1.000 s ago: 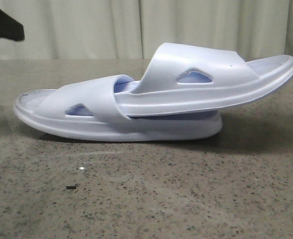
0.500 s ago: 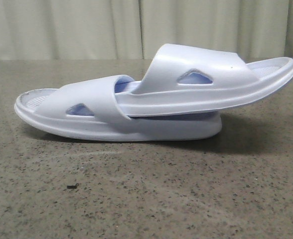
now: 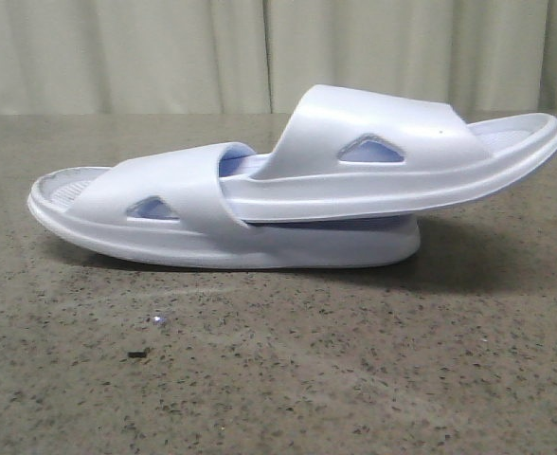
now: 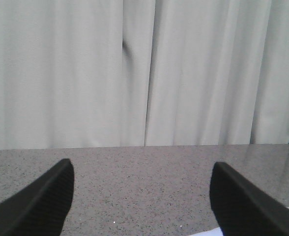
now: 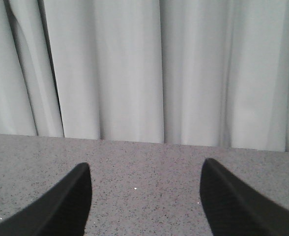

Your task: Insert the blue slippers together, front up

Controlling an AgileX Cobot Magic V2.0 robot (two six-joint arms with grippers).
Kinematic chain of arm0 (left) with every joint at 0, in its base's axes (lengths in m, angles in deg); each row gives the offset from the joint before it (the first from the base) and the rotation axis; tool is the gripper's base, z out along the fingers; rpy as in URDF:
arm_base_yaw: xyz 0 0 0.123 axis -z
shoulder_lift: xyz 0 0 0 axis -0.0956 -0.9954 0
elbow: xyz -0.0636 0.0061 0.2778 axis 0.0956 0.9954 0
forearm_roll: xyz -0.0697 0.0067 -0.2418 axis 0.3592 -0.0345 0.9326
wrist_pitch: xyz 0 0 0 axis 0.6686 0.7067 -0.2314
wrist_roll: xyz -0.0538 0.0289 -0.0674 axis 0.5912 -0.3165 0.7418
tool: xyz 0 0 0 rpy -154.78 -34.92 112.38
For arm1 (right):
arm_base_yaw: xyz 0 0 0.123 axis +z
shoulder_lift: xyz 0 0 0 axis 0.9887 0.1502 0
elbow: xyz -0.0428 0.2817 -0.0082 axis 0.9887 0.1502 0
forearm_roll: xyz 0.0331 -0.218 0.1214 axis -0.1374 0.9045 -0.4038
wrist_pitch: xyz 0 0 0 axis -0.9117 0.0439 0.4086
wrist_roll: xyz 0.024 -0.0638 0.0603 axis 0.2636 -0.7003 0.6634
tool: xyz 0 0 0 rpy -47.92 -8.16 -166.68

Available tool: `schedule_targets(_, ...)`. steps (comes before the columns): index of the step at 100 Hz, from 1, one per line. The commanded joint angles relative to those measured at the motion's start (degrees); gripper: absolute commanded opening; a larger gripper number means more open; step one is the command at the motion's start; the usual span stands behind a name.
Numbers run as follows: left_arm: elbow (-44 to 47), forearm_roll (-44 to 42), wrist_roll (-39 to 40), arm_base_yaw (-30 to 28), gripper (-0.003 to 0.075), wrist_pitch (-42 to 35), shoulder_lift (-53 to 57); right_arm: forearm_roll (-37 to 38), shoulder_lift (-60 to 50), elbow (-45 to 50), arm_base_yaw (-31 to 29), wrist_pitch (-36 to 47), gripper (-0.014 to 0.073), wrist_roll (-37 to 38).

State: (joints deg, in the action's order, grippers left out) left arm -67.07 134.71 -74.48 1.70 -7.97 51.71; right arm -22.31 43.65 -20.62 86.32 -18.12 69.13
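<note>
Two pale blue-white slippers lie nested on the speckled table in the front view. The lower slipper (image 3: pixel 165 223) lies flat. The upper slipper (image 3: pixel 392 156) has its heel end pushed under the lower one's strap and its far end raised to the right. Neither gripper shows in the front view. My left gripper (image 4: pixel 140 196) is open and empty over bare table, with a sliver of a slipper (image 4: pixel 208 233) at the frame edge. My right gripper (image 5: pixel 144 196) is open and empty over bare table.
The grey speckled table (image 3: pixel 278 379) fills the front view, with a small dark fleck (image 3: pixel 137 354) on it. A pale pleated curtain (image 3: pixel 165 57) hangs behind the table's far edge in all views.
A dark arm part at the upper left of the front view earlier has gone out of view. The slippers have barely moved.
</note>
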Motion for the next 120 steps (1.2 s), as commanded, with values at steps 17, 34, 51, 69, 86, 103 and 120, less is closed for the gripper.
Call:
schedule_targets(17, 5.5, 1.2, 0.1, 0.4, 0.051, 0.9, 5.8, 0.7, -16.7, 6.8, -0.4, -5.4, 0.0415, -0.7)
schedule_targets(34, 8.4, 1.2, 0.2, 0.4, 0.051, 2.2, 6.6, 0.7, -27.9, 10.2, -0.4, -12.0, 0.0414, -0.7)
schedule_targets(51, 8.9, 1.2, 0.2, 0.4, 0.05, 3.7, 6.6, 0.8, -33.7, 11.0, -0.4, -14.6, 0.0414, -0.7)
schedule_targets(69, 8.9, 1.2, 0.2, 0.4, 0.0384, 3.7, 6.6, 0.8, -34.4, 11.0, -0.4, -14.6, 0.0374, -0.7)
schedule_targets(86, 8.9, 1.2, 0.2, 0.4, 0.0168, 3.2, 6.6, 0.8, -34.4, 11.0, -0.4, -14.6, 0.0123, -0.7)
schedule_targets(103, 8.9, 1.2, 0.2, 0.4, 0.0016, 3.1, 6.6, 0.8, -34.4, 11.0, -0.4, -14.6, -0.0106, -0.7)
schedule_targets(120, 8.9, 1.2, 0.2, 0.4, 0.0016, 3.0, 6.6, 0.8, -34.4, 11.0, -0.4, -15.9, -0.0107, -0.7)
